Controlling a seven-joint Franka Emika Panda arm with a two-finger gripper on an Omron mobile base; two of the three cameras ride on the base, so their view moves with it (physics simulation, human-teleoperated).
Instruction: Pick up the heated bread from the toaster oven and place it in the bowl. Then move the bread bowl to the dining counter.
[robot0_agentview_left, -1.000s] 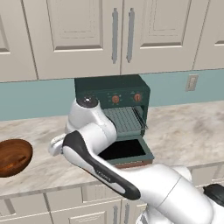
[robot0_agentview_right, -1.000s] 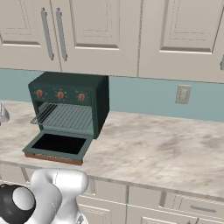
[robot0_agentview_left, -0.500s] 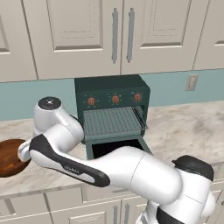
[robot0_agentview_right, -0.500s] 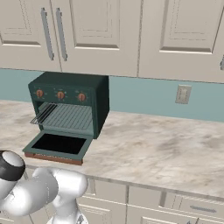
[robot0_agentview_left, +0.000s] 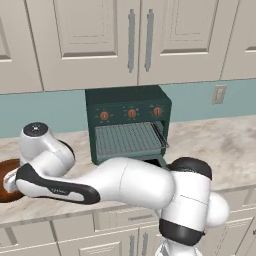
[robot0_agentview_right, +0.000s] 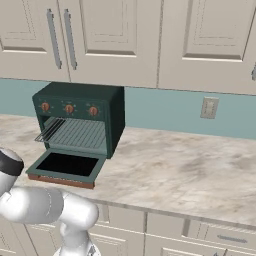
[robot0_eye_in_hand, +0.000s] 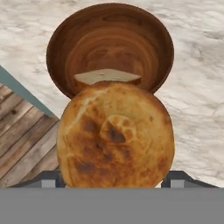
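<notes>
base views flank toaster oven (robot0_agentview_left: 127, 125), hand view downward

Even, bright, rendered light is seen throughout; soft sheen is shown on the bowl (robot0_eye_in_hand: 109, 43), and only faint shadows are cast.

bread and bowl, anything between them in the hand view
Nothing lies between them. In the hand view the bread sits at the jaws and overlaps the near rim of the bowl, with no other object in the gap.
</notes>
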